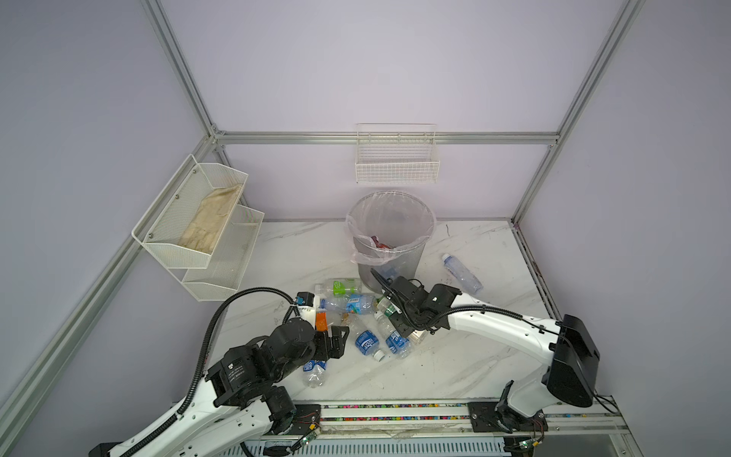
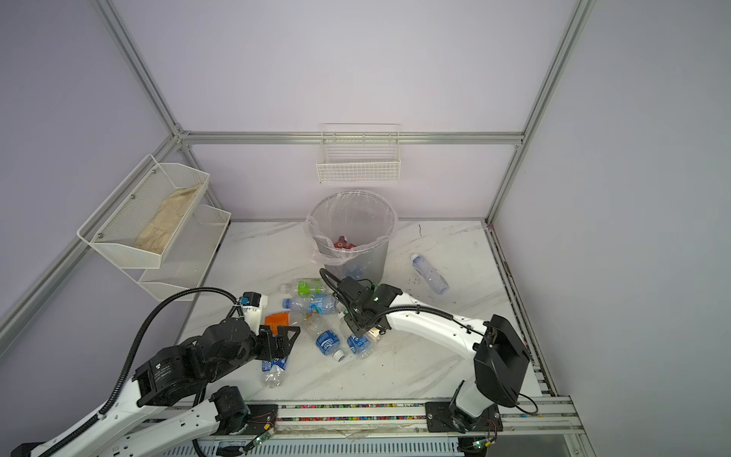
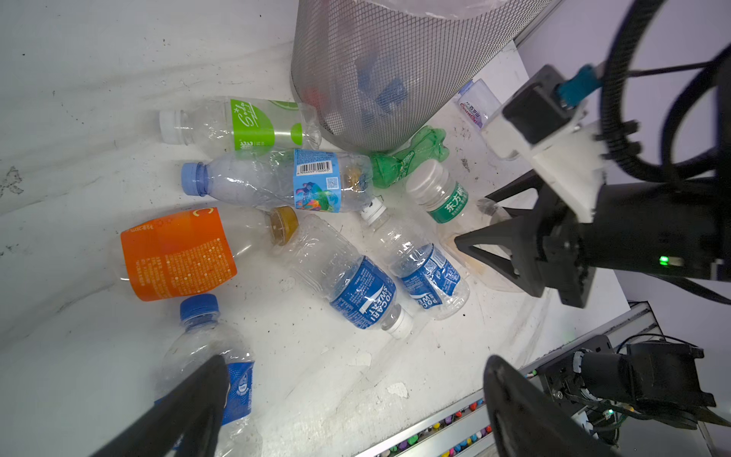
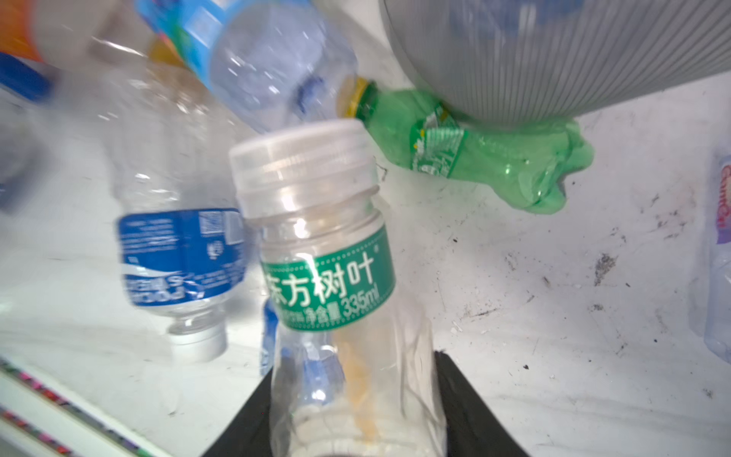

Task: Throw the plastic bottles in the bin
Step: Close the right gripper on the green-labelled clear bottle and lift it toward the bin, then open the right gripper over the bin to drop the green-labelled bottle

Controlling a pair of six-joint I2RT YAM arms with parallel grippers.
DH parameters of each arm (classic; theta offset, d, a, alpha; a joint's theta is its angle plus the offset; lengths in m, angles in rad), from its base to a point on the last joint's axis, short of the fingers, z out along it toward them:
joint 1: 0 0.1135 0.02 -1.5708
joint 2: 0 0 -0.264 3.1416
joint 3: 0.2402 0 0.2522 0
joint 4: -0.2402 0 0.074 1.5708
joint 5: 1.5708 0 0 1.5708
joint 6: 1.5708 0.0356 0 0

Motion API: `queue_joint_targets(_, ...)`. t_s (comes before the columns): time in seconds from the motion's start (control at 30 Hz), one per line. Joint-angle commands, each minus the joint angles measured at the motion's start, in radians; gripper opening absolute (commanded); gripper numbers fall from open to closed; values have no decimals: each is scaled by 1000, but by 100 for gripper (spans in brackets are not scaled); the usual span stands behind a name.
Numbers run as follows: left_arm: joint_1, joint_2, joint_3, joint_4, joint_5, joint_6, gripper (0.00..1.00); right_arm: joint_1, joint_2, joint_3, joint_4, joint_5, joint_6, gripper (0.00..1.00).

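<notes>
The bin (image 1: pixel 399 263) stands at the back edge of the counter (image 1: pixel 455 368); plastic bottles (image 1: pixel 366 343) litter the middle before it, right claw (image 1: pixel 413 334) low at a green-labelled bottle (image 1: pixel 389 308), left claw (image 1: pixel 335 341) just beside them

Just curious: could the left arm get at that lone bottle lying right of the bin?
Probably not easily. The lone bottle lies far across the table from the left gripper, and the right arm stretches across the way between them.

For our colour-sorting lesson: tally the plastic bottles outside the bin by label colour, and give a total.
Blue-label bottles: 4
Lime-label bottle: 1
Dark-green-label bottle: 1
All-green bottle: 1
Orange-label bottle: 1
White-label bottle: 1
Total: 9
</notes>
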Motion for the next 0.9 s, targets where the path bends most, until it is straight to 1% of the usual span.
queue_joint_targets(0.0, -7, -18, -31, 17, -21, -17, 98, 61, -68, 72, -70, 7, 61, 18)
queue_joint_targets(0.13, -8, -30, -39, 18, -25, -28, 98, 112, -121, 180, -87, 14, 89, 17)
queue_joint_targets(0.23, -9, -30, -42, 17, -26, -31, 98, 124, -151, 277, -85, 38, 100, 16)
queue_joint_targets(0.43, -8, -26, -43, 17, -28, -35, 97, 124, -153, 470, -60, 147, 83, 16)
queue_joint_targets(0.5, -8, -22, -44, 17, -28, -35, 97, 124, -133, 545, -70, 170, 75, 16)
queue_joint_targets(0.77, -11, -21, -46, 17, -27, -40, 97, 122, -5, 839, -94, 334, 21, 15)
queue_joint_targets(0.87, -12, -20, -49, 17, -25, -42, 97, 105, 44, 938, -93, 361, -6, 15)
